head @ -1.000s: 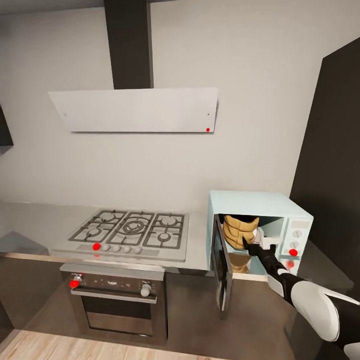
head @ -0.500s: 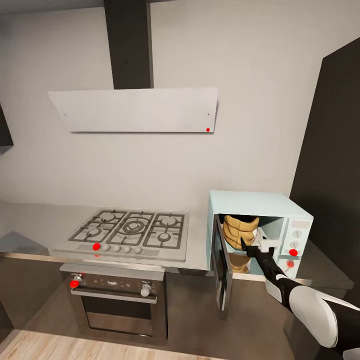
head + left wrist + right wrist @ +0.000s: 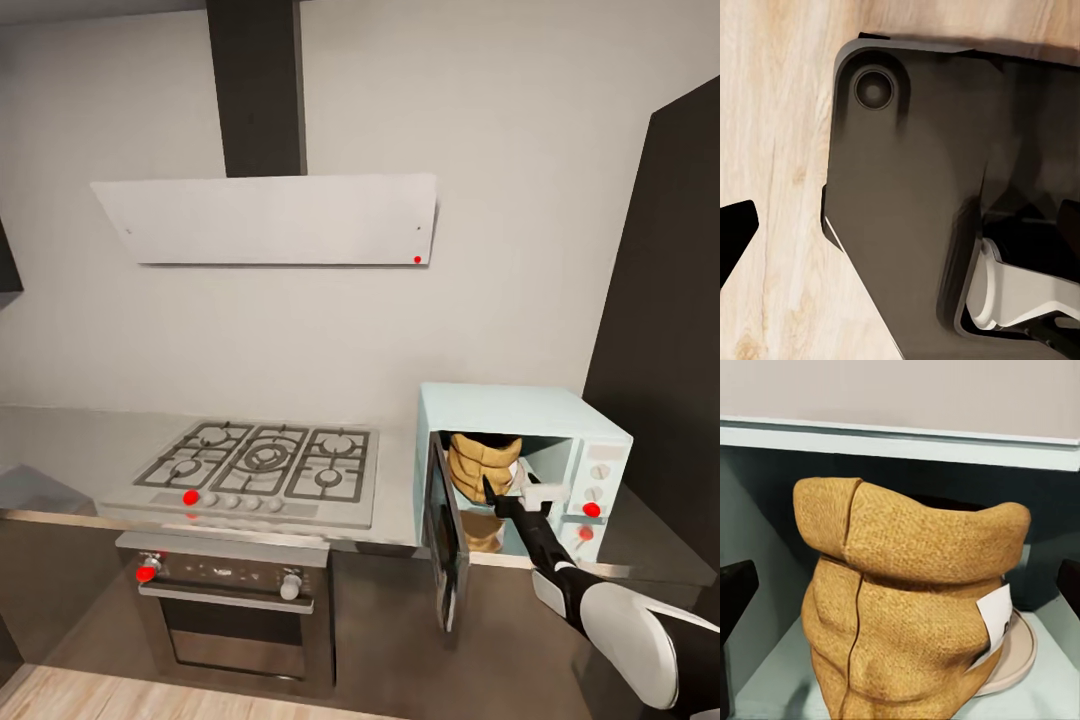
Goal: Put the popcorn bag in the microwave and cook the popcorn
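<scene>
The microwave (image 3: 525,440) stands at the right end of the countertop (image 3: 60,440), its door (image 3: 443,540) swung wide open toward the left. Inside its cavity the popcorn bag (image 3: 482,462) stands upright, tan-orange and wrinkled, with a rolled rim. In the right wrist view the popcorn bag (image 3: 907,600) sits partly on the pale turntable plate (image 3: 1016,656), which shows past one side of it, and a small white label (image 3: 996,622) hangs on its side. Whether any kernels lie in the bag cannot be told, as its mouth is dark.

The right gripper (image 3: 500,492) reaches into the microwave's opening, just in front of the bag. In the right wrist view its two dark fingertips (image 3: 735,592) stand wide apart at either edge of the picture, clear of the bag and holding nothing.

To the left of the microwave a gas hob (image 3: 255,462) is set in the countertop, with a black built-in oven (image 3: 235,615) below it and a flat range hood (image 3: 270,220) on the wall above.

The left wrist view looks down on the light wooden floor (image 3: 772,150) and the robot's dark base (image 3: 915,195); a dark fingertip (image 3: 733,232) shows at either side edge, so the left gripper's jaws are wide open.
</scene>
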`<state>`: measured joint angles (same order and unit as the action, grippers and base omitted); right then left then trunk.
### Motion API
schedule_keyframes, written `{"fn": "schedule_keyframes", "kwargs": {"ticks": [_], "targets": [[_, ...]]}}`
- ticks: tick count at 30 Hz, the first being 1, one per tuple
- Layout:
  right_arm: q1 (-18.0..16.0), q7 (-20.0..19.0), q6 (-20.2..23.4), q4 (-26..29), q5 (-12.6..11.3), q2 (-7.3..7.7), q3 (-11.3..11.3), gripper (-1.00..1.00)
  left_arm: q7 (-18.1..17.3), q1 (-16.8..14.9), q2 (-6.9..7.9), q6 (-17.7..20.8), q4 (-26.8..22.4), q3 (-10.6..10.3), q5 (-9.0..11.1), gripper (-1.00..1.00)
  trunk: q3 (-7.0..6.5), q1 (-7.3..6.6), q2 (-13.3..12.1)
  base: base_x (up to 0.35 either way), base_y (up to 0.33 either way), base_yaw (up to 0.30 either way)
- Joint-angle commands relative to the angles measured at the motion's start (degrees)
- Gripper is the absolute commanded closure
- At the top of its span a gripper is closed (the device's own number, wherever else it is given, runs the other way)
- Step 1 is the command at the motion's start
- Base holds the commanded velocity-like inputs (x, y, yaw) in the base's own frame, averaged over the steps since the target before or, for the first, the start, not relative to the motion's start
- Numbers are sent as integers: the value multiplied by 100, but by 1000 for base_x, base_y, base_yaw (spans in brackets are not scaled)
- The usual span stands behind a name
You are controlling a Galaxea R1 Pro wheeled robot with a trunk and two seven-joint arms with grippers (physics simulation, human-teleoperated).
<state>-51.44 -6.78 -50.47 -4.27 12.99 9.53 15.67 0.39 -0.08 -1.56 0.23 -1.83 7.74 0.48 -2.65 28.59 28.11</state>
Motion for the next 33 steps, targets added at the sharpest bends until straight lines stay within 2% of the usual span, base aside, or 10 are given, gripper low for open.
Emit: {"fn": "schedule_keyframes", "kwargs": {"ticks": [1,12,20,33], "targets": [[-1,-33,-58,-21,19,5,50,-100,5,0,-2,3,-2,35,5,-100,2,5,2,166,3,0],[30,-32,-21,-24,19,5,50,-100,4,0,-2,3,-2,35,5,-100,2,5,2,22,0,0],[119,-25,-16,-28,11,5,59,-100,-2,0,-2,3,-2,35,5,-100,2,5,2,234,0,0],[277,-27,2,-30,1,12,59,-100,5,0,-2,0,-2,35,5,-100,2,5,2,57,0,0]]}}
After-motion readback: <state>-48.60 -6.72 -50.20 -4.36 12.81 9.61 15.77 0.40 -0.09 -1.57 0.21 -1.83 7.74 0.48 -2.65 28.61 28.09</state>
